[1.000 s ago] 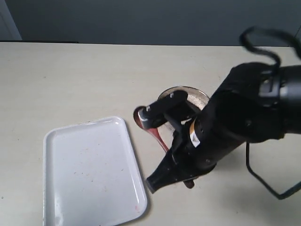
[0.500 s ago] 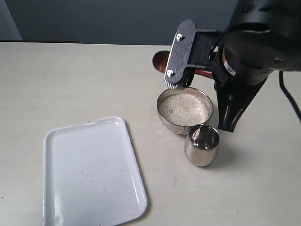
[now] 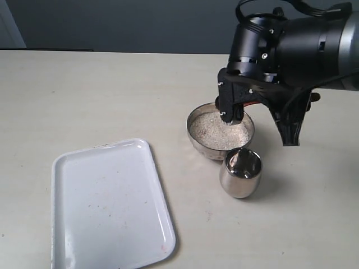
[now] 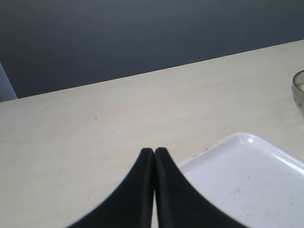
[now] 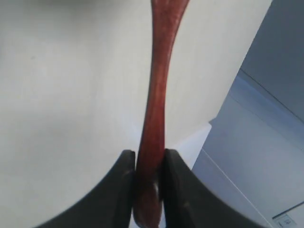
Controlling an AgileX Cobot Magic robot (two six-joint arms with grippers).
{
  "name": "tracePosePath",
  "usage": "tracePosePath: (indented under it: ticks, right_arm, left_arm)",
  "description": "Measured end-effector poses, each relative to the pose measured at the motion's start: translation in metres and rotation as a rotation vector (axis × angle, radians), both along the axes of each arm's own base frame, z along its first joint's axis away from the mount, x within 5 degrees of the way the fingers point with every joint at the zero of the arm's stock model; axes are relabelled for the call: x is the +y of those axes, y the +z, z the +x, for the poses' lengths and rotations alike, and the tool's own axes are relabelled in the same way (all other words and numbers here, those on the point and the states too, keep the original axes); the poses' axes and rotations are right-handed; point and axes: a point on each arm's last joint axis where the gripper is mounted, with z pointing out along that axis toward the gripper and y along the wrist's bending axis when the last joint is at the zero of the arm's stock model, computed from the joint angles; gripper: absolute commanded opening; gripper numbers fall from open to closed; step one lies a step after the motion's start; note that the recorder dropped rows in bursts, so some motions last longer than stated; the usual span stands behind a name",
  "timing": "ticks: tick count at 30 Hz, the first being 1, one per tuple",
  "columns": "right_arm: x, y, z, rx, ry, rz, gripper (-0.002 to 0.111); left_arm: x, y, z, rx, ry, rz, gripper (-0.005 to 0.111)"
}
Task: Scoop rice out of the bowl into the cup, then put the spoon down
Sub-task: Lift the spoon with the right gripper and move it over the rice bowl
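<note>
The steel bowl [image 3: 195, 134] holds a level mass of white rice [image 3: 216, 133]. Just in front of it stands the small steel cup [image 3: 241, 174], and I cannot see inside it. My right gripper [image 3: 232, 114] is up to the right of the bowl, its tips well clear of the rice. In the right wrist view that gripper [image 5: 149, 154] is shut on the slim handle of the reddish-brown spoon [image 5: 159, 80]; the spoon's round end runs out of frame. The arm hides most of the spoon in the exterior view. My left gripper [image 4: 154, 151] is shut with nothing in it, well above the table beside the tray.
A white rectangular tray [image 3: 109, 204] lies at the front left, its corner [image 4: 247, 142] close to my left gripper. The bowl's rim [image 4: 299, 90] shows at the edge of the left wrist view. The bulky right arm [image 3: 297, 50] fills the upper right.
The right arm swung with the spoon from in front of the bowl, up behind it, and is now up to the right of the bowl. Bowl, cup and tray stayed put.
</note>
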Motion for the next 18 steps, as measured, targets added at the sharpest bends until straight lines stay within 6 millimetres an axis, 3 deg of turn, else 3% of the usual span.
tracePosePath:
  ticks: [6, 12, 18]
  right_arm:
    - [-0.006, 0.0, 0.01, -0.058, -0.031, -0.015, -0.001]
    - [0.0, -0.022, 0.015, -0.031, -0.018, -0.079, -0.001]
    - [0.006, -0.03, 0.016, -0.032, 0.013, -0.115, -0.001]
  left_arm:
    - [0.0, 0.0, 0.0, 0.0, 0.0, 0.0, 0.001]
    - [0.0, 0.0, 0.0, 0.0, 0.0, 0.0, 0.001]
    - [0.0, 0.0, 0.0, 0.0, 0.0, 0.0, 0.001]
